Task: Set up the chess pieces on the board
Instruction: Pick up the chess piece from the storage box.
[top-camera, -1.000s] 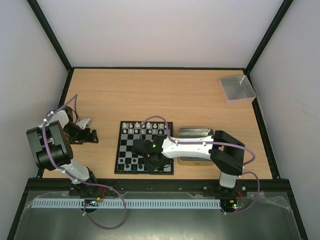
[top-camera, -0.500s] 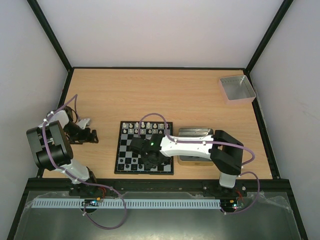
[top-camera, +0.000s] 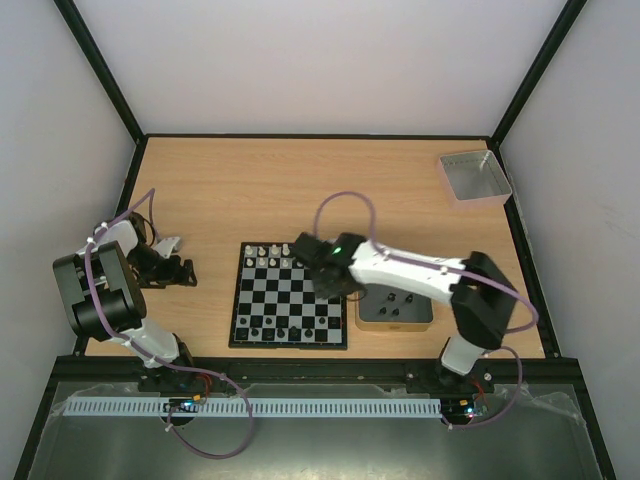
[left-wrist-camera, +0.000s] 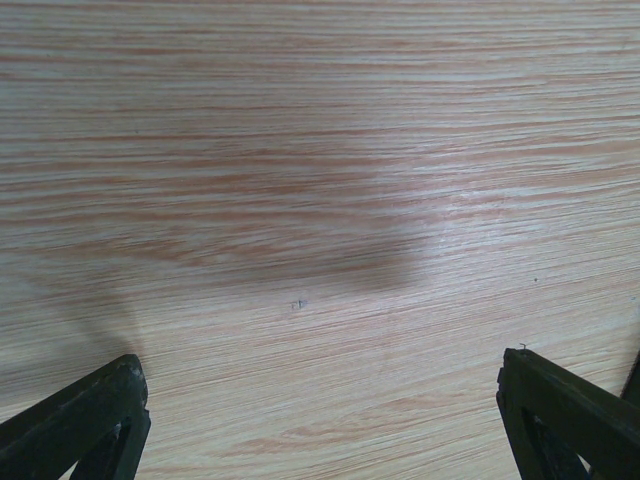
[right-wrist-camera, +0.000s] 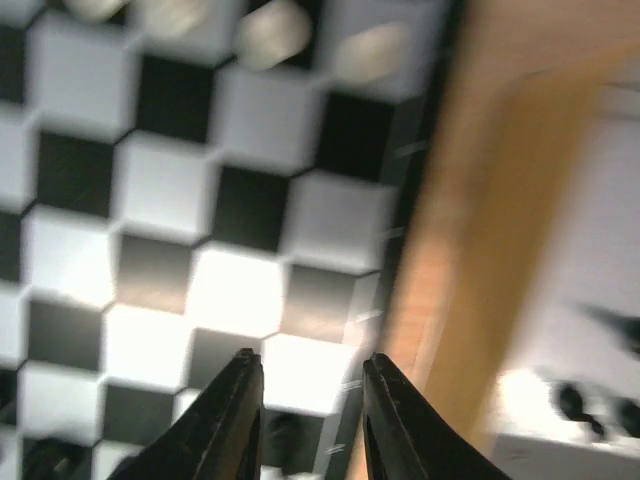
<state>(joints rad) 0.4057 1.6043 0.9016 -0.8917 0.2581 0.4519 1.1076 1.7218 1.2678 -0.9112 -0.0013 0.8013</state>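
Note:
The board (top-camera: 262, 296) lies mid-table with white chess pieces (top-camera: 268, 256) along its far rows and black ones (top-camera: 276, 328) on its near rows. My right gripper (top-camera: 334, 288) hovers over the board's right edge, beside the tin. In the blurred right wrist view the gripper (right-wrist-camera: 308, 362) is open a little, with chequered squares (right-wrist-camera: 240, 290), a dark piece and the board's rim showing between the fingers. White pieces (right-wrist-camera: 272, 30) smear across the top. My left gripper (top-camera: 182, 270) rests far left of the board, open wide over bare wood (left-wrist-camera: 320, 358).
A shallow metal tin (top-camera: 396, 322) holding a few black pieces (top-camera: 400, 300) sits just right of the board. A grey square tray (top-camera: 474, 177) stands at the far right corner. Black frame posts and white walls bound the table.
My right arm has swung from the board's near middle to its right edge, uncovering the tin. The left arm has not moved.

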